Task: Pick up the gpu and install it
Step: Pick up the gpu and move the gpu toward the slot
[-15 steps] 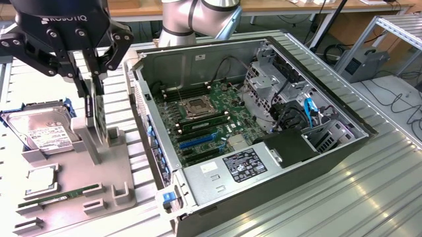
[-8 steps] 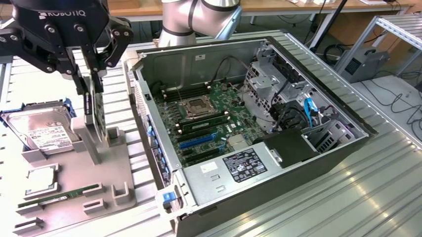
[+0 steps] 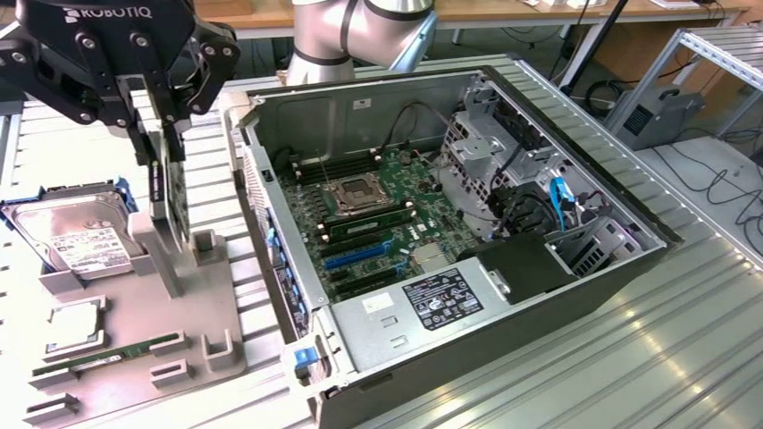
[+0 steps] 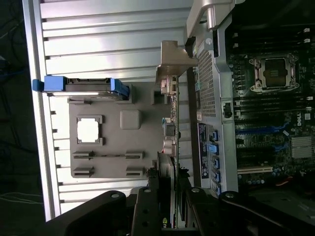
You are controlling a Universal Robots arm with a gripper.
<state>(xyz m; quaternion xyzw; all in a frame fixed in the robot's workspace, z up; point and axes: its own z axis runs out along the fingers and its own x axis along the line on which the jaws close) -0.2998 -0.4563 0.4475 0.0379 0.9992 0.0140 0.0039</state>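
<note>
gripper (image 3: 164, 156): above the holder (image 3: 143, 295) at the exterior view's left, pointing straight down
jaws: narrow, one finger on each face of the gpu (image 3: 171, 210), apparently clamped on its upper edge
gpu: between the jaws, standing on its long edge over the holder slot (can't tell if the lower edge has cleared the slot)
gpu, wrist view: edge-on, a thin line (image 4: 173, 123) running out from between the jaws (image 4: 173, 172)
long axis: level, along the holder's case-side edge and roughly parallel to the case's near wall; the silver bracket (image 4: 172, 61) is at the end toward the drive (image 4: 81, 88)
grip spot: away from the bracket, toward the other end of the card
case (image 3: 357, 116): open, lying on its side on the tabletop (image 3: 620, 357), just beside the holder at the exterior view's right
slots (image 3: 357, 257): blue, flat on the board inside the case, well apart from the gpu
key relation: slots lie to the exterior view's right of the gpu; in the wrist view the slots (image 4: 261, 130) run crosswise to the card's long axis
progress: card gripped and not yet in the case (my judgement)
other parts: cpu (image 3: 71, 326) and ram (image 3: 107, 357) sit untouched in the holder
</note>
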